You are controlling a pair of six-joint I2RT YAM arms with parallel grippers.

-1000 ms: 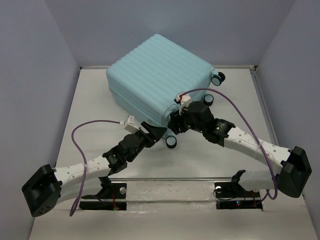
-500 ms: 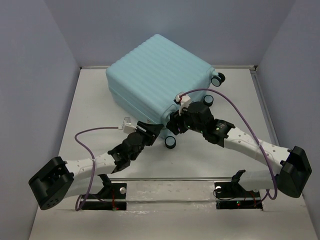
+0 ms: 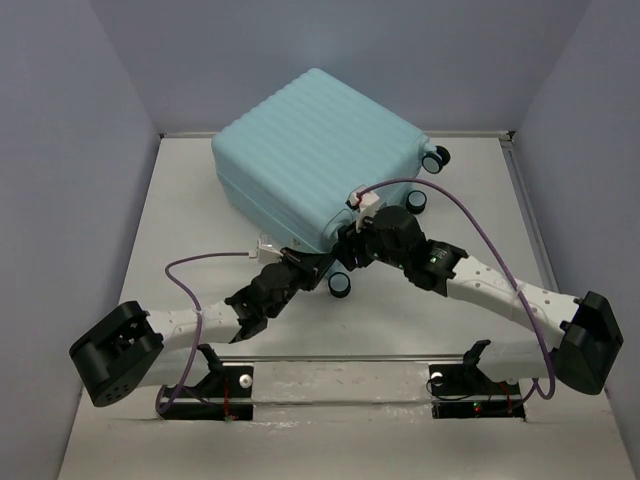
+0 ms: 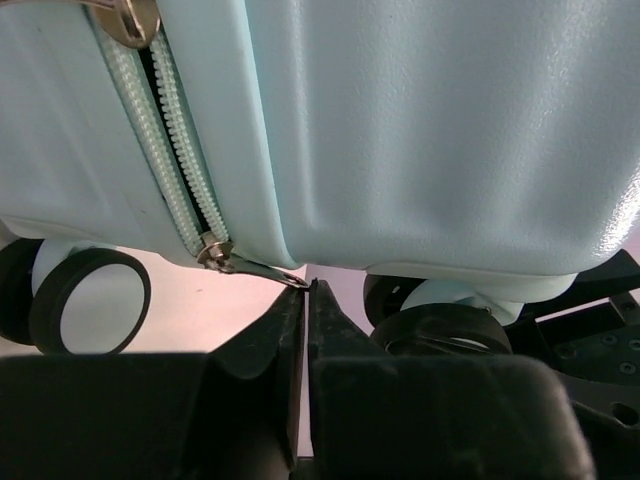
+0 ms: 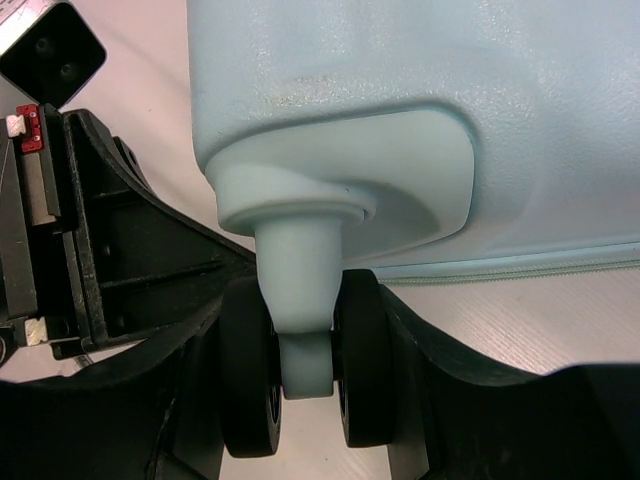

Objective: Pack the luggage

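Luggage (image 3: 315, 150) zip-up: mind that tiny grip

Left end effector (image 4: 305, 300) is pinched together on just the zipper pull (image 4: 255, 266) tip, so I'd drag slowly along the teeth. Right end effector (image 5: 300, 330) clamps a caster wheel (image 5: 250, 380), bracing the case lying mid-tabletop (image 3: 180, 220).

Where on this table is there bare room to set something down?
Bare table left of the luggage toward the left wall, and right of its wheels toward the right wall. Crowded at the near corner: left gripper pinches the zipper pull, right gripper clamps a caster.
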